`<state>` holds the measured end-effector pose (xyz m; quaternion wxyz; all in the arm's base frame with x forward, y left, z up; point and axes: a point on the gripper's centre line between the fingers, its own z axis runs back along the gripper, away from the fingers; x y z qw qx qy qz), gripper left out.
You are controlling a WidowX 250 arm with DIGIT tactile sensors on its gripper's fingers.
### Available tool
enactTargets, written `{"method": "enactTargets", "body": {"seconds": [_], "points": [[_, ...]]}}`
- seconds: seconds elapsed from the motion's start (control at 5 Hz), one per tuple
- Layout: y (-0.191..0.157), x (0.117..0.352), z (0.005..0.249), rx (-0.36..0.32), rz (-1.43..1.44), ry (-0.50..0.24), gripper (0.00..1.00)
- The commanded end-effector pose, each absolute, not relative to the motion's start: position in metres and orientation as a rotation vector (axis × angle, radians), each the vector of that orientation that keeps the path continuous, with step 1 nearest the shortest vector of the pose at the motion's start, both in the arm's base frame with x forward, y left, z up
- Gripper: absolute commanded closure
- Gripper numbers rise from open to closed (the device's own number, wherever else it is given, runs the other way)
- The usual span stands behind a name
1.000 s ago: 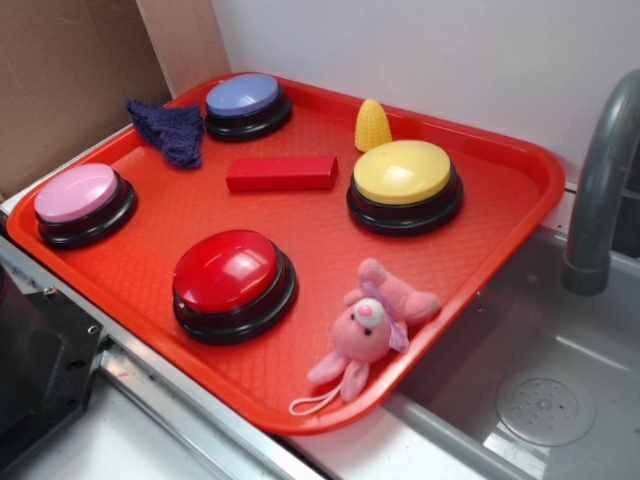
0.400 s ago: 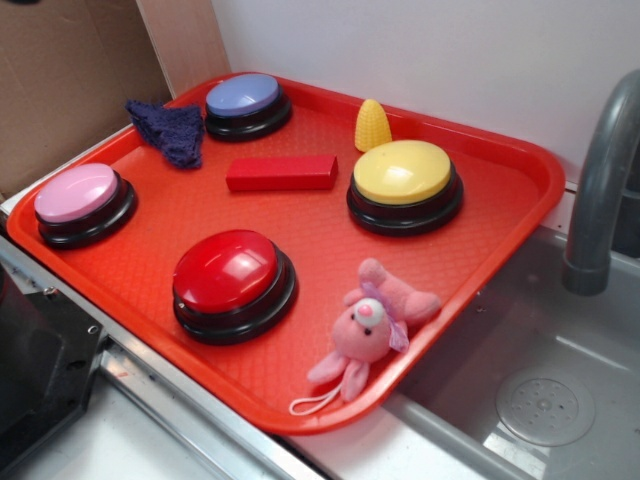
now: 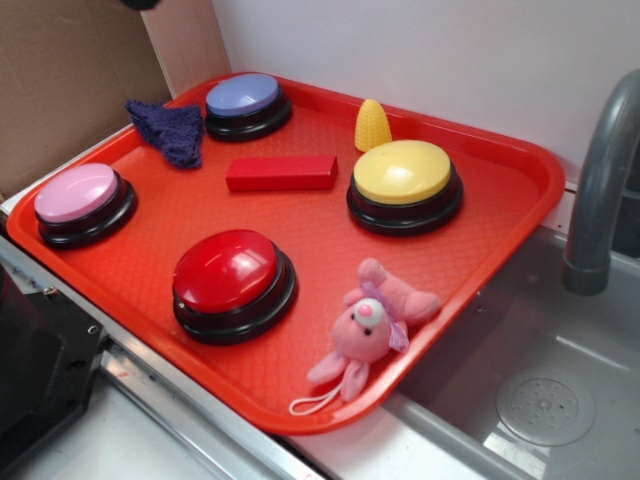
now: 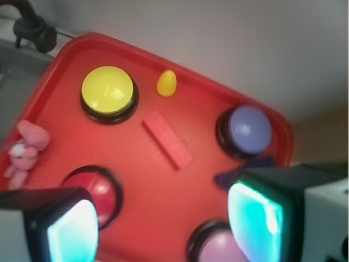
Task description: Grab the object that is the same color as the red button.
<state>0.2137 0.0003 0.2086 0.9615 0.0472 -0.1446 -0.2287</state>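
Observation:
The flat red rectangular block (image 3: 281, 172) lies on the red tray (image 3: 490, 240), between the blue-purple button and the yellow button. It also shows in the wrist view (image 4: 167, 140) near the middle. The red button (image 3: 229, 273) sits at the tray's front; in the wrist view (image 4: 103, 194) it is partly hidden behind the left finger. My gripper (image 4: 163, 224) is open and empty, high above the tray, its two teal pads wide apart. In the exterior view only a dark tip of it (image 3: 140, 4) shows at the top edge.
On the tray are a pink button (image 3: 78, 196), a blue-purple button (image 3: 244, 98), a yellow button (image 3: 404, 175), a yellow corn toy (image 3: 372, 125), a dark blue cloth (image 3: 170, 130) and a pink plush bunny (image 3: 368, 328). A sink (image 3: 540, 400) and grey faucet (image 3: 600, 190) are to the right.
A dark part of the arm has come into the exterior view at the top left edge. Nothing on the tray has moved.

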Motion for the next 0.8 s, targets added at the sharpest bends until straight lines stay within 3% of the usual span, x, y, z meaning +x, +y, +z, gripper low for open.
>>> {"method": "enactTargets", "body": {"seconds": [0.0,0.4,0.6], "points": [[0.006,0.27,0.146,0.104,-0.8,-0.195,0.0],[0.02,0.278,0.081,0.078,-0.909,0.027,0.0],[0.021,0.278,0.059,0.11,-0.957,0.1,0.0]]}}
